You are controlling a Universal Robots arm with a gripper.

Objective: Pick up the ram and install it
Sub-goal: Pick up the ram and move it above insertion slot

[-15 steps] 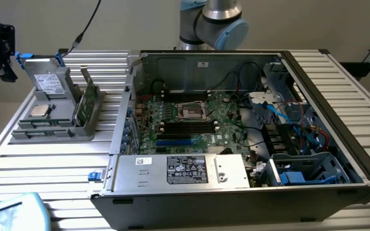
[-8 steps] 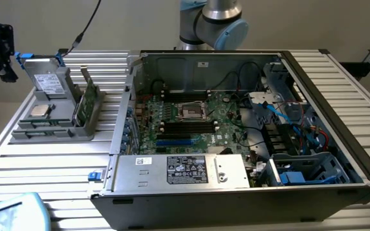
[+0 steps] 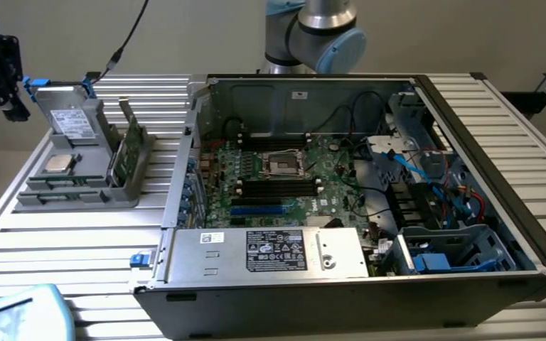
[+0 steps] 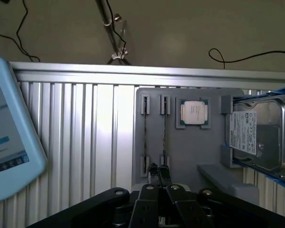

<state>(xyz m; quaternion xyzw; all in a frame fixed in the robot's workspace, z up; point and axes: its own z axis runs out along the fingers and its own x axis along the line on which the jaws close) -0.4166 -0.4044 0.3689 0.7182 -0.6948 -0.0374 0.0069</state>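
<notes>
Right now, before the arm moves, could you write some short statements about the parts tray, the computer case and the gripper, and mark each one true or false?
1. A long, narrow green ram stick stands on its edge in the grey plastic tray. True.
2. The small square silver processor chip sits inside the open black computer case. False: it lies in the tray, outside the case.
3. The black gripper is shut. True.
4. The grey boxy drive with a white label lies between the ram stick and the chip. False: the chip lies between the ram stick and the drive.
</notes>
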